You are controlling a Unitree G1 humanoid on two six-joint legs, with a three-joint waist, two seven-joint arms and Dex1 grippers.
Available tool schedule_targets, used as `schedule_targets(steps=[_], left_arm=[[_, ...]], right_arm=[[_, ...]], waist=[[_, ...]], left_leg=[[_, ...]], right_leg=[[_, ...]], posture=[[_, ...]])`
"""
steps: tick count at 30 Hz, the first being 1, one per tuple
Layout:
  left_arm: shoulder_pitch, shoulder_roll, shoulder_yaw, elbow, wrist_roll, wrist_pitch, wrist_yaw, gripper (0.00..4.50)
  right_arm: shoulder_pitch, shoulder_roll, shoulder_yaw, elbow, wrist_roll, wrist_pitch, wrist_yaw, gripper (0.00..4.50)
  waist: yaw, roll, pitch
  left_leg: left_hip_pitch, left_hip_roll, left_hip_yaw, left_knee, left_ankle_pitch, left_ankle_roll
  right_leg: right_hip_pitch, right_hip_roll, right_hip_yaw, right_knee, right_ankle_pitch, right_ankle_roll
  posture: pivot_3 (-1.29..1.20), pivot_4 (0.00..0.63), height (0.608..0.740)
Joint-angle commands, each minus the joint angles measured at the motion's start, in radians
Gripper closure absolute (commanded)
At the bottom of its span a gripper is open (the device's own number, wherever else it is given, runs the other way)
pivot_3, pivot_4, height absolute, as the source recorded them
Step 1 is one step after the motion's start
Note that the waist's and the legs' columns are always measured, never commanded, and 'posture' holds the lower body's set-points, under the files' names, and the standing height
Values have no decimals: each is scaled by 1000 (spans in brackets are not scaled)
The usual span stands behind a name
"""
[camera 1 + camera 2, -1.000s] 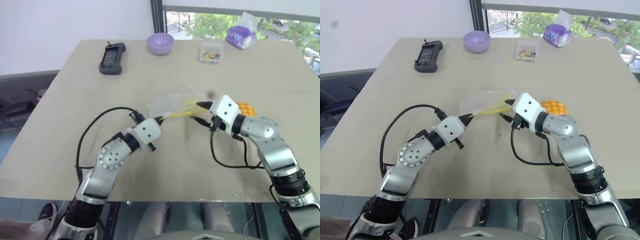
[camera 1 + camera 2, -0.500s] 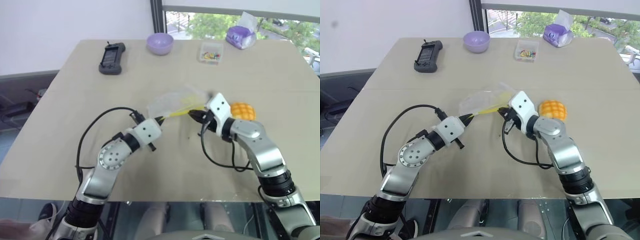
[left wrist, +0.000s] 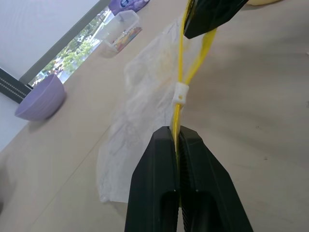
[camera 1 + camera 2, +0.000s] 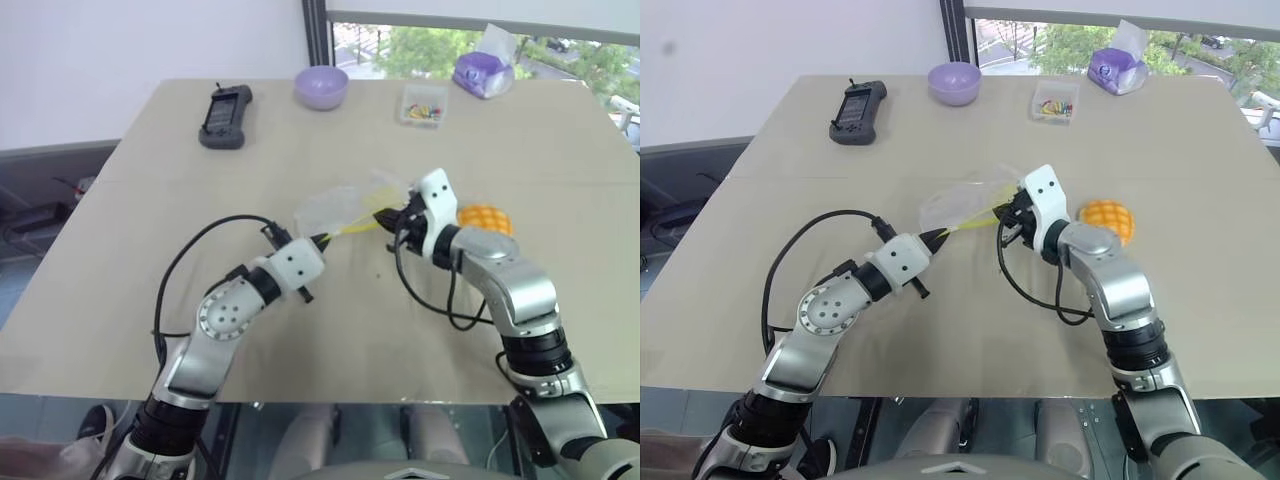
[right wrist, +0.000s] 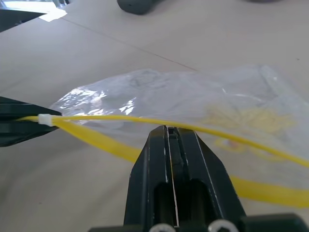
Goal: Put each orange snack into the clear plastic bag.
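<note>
The orange snack [image 4: 1108, 217] sat on the tabletop [image 4: 1200, 170] at about 3 o'clock from the middle of the scene, domed side up, with the forearm of the right arm crossing just in front of it; no hand touched it. At its 9 o'clock lay the clear plastic bag [image 4: 962, 203], crumpled and lifted along its yellow strip [image 3: 179, 110], the rest of the film sagging onto the tabletop toward 12 o'clock.

The left hand [image 4: 321, 240] came in from 7 o'clock with its fingers pressed together, pinching one end of the yellow strip beside the small white slider. The right hand [image 4: 1008, 218] came in from 4 o'clock, fingers pressed together partway along the strip. In the right wrist view one yellow band ran just past the tip of the closed fingers and a second lay under them, so I cannot tell whether that hand truly gripped it. Between the two hands the strip had parted into two thin yellow lines.

Farther out, along the far edge of the tabletop, stood a black handset [image 4: 225, 116] at 11 o'clock, a lilac bowl [image 4: 320, 86] at 12 o'clock, a small clear box of colourful bits [image 4: 422, 104] at 1 o'clock, and a purple tissue pack [image 4: 483, 71] beyond it.
</note>
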Motion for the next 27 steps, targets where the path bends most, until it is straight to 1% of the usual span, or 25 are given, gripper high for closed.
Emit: schedule_targets(steps=[1, 3, 6, 7, 9, 10, 11, 12, 13, 14, 15, 16, 17, 18, 19, 27], left_arm=[[-13, -2, 1, -17, 1, -22, 0, 4500], [-16, -7, -4, -16, -1, -22, -2, 4500], [-7, -12, -15, -27, -1, -22, -5, 4500], [-7, -12, -14, -28, 1, -21, -3, 4500], [-11, -12, -8, -23, 3, -20, 0, 4500], [-13, -11, -4, -20, 3, -20, 2, 4500], [-14, -10, -1, -18, 3, -20, 2, 4500], [-16, -10, 0, -16, 4, -20, 3, 4500], [-18, -10, 0, -14, 4, -20, 3, 4500], [-19, -11, 0, -13, 4, -21, 3, 4500], [-20, -11, -1, -11, 4, -21, 3, 4500], [-22, -12, -2, -9, 5, -22, 4, 4500], [-26, -13, -2, -6, 6, -24, 5, 4500], [-29, -13, -2, -3, 6, -26, 6, 4500], [-32, -14, -2, 0, 6, -27, 6, 4500], [-50, -16, -3, 20, 4, -42, 7, 4500]], right_arm=[[-45, -13, 132, 37, -106, -95, -29, 4415], [-68, -34, 211, 96, -187, -170, -38, 4415], [-102, -47, 279, 197, -288, -368, -70, 4415], [-122, -66, 298, 229, -345, -471, -110, 4186], [-153, -104, 324, 281, -432, -609, -157, 3569], [-164, -126, 339, 304, -468, -677, -167, 3111], [-171, -147, 354, 325, -505, -730, -173, 2752], [-176, -161, 363, 344, -535, -772, -184, 2166], [-179, -172, 370, 362, -562, -810, -192, 1724], [-181, -176, 376, 374, -584, -834, -196, 1478], [-182, -177, 379, 386, -602, -853, -199, 1327], [-183, -181, 389, 393, -624, -867, -197, 740], [-183, -184, 398, 400, -647, -875, -197, 487], [-182, -187, 405, 409, -671, -884, -197, 487], [-182, -187, 406, 419, -692, -896, -201, 41], [-182, -179, 396, 474, -785, -945, -221, 41]], waist=[[-4, 0, 0], [-3, 0, 0], [-1, 0, 0], [-1, 0, 0], [0, 0, 0], [1, 0, 0], [1, 0, 0], [0, 0, 0], [0, 0, 0], [0, 0, 0], [-2, 0, 0], [-4, 0, 0], [-4, 0, 0], [-3, 0, 0], [-2, 0, 0], [-2, 0, 0]], left_leg=[[0, 0, 1, 0, 0, 0], [0, 0, 1, 0, 0, 0], [0, 0, 1, 0, 0, 0], [0, 0, 1, 0, 0, 0], [0, 0, 1, 0, 0, 0], [0, 0, 1, 0, 0, 0], [0, 0, 1, 0, 0, 0], [0, 0, 1, 0, 0, 0], [0, 0, 1, 0, 0, -1], [0, 0, 1, 0, 0, -1], [0, 0, 1, 0, 0, -1], [0, 0, 1, 0, 0, -1], [0, 0, 2, 0, 0, -1], [0, 0, 2, 0, 0, -1], [0, 0, 2, 0, 0, -1], [0, 0, 2, 0, 0, -1]], right_leg=[[-1, 0, 1, 1, 0, 0], [-1, 0, 1, 2, 0, 0], [-2, 0, 1, 2, 0, 0], [-2, 0, 1, 2, 0, 0], [-2, 0, 1, 2, 0, 0], [-3, 0, 1, 2, 0, 0], [-2, 0, 1, 2, 0, 0], [-3, 0, 1, 2, 0, 0], [-2, 0, 1, 2, 0, 0], [-2, 0, 1, 2, 0, 0], [-2, 0, 1, 2, 0, 0], [-2, 0, 1, 2, 0, 0], [-2, 0, 2, 2, 0, 0], [-2, 0, 2, 2, 0, 0], [-2, 0, 2, 2, 0, 0], [-2, 1, 2, 2, 0, 0]], posture=[[0, 150, 740], [0, 150, 740], [0, 150, 740], [0, 150, 740], [0, 150, 740], [0, 150, 740], [0, 150, 740], [0, 150, 740], [0, 150, 740], [0, 150, 740], [0, 150, 740], [0, 150, 740], [0, 150, 740], [0, 150, 740], [0, 150, 740], [0, 150, 740]])
